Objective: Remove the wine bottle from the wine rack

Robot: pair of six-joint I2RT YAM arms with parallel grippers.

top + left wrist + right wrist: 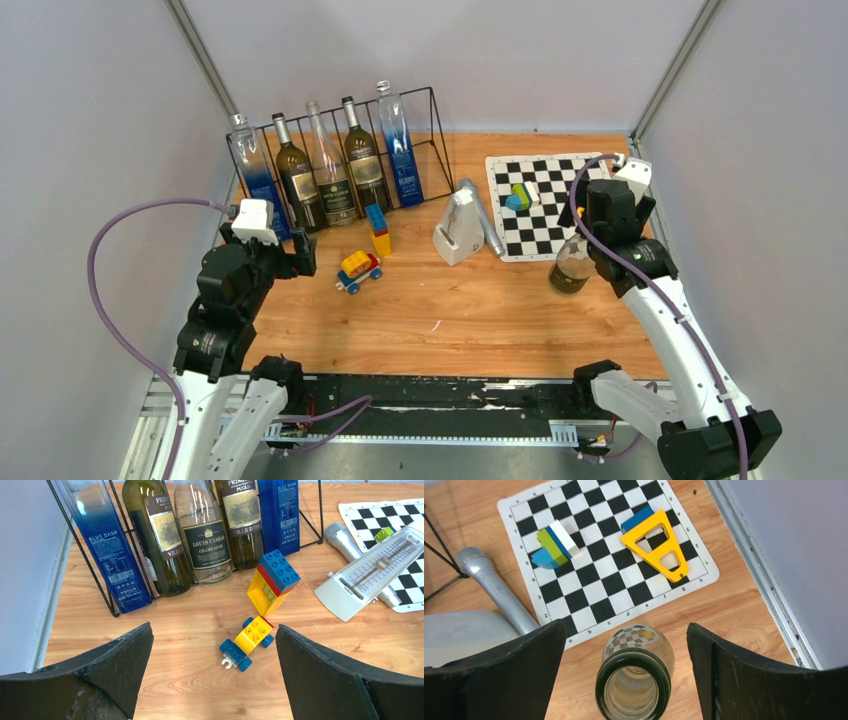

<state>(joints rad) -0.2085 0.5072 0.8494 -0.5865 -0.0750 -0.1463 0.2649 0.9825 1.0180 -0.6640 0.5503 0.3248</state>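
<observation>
- The wine bottle (572, 268) stands upright on the table (470, 330), off the wine rack (428, 150) and well apart from it, just beside the middle of the chessboard's near edge.
- The right gripper (585, 232) hangs over the bottle's neck, released. In the wrist view its fingers (499, 675) stand wide on either side of the bottle's mouth (633, 677), with a clear gap on both sides, so nothing is grasped.
- The left gripper (303, 252) is also released, its fingers (100, 675) spread wide with a toy car on the wood between them. It sits near the left end of the rack and faces it.
- The rack runs along the back left of the table and holds five bottles leaning back (labels facing the arms): a blue bottle (107, 555) at each end, two dark green bottles (160, 535), and a clear champagne bottle (205, 535) in the middle.
- A toy car (247, 642) and a small block tower (272, 580) lie on the wood in front of the rack.
- A white metronome (458, 230) and a silver microphone (482, 215) lie between the rack and the chessboard.
- On the chessboard are a striped block (555, 545) and a yellow triangular frame (658, 545).
</observation>
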